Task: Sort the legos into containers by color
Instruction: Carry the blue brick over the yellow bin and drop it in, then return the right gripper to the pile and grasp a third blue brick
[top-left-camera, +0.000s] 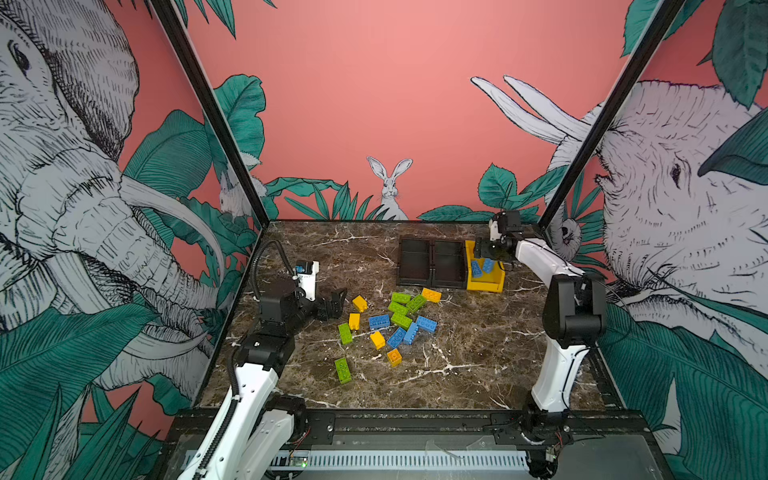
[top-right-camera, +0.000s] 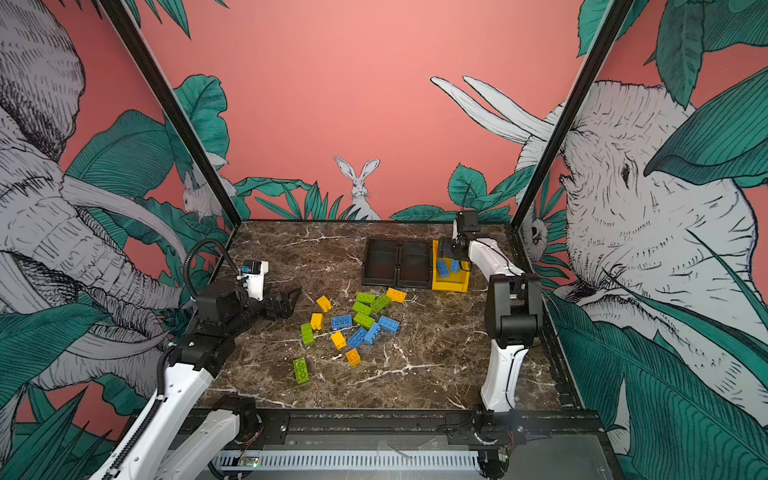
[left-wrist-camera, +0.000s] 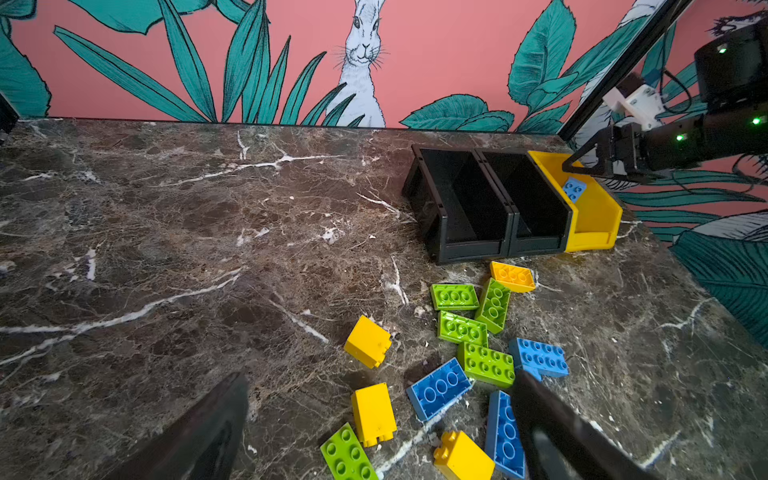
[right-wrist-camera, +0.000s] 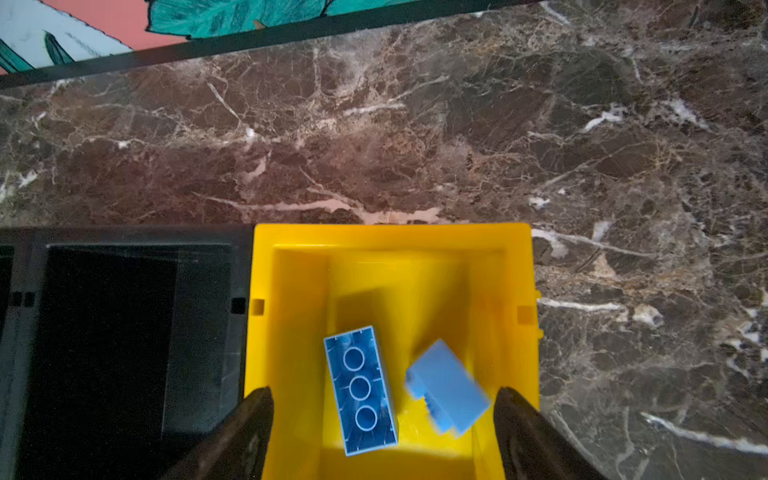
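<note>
Loose legos (top-left-camera: 399, 320) in green, yellow and blue lie scattered mid-table. At the back stand the containers: two joined black bins (top-left-camera: 432, 262) and a yellow bin (top-left-camera: 486, 286). My right gripper (right-wrist-camera: 384, 392) hangs open over the yellow bin (right-wrist-camera: 390, 235). Below it one blue brick (right-wrist-camera: 359, 390) lies studs-down, and a second blue brick (right-wrist-camera: 446, 386) shows blurred and tilted, free of both fingers. My left gripper (top-left-camera: 336, 303) is open and empty just left of the pile; in the left wrist view its fingers (left-wrist-camera: 540, 415) frame several bricks.
Both black bins (left-wrist-camera: 490, 208) look empty. A lone green brick (top-left-camera: 343, 370) lies nearer the front than the pile. The back wall runs close behind the bins, and the right arm (top-left-camera: 573, 307) rises at the table's right side.
</note>
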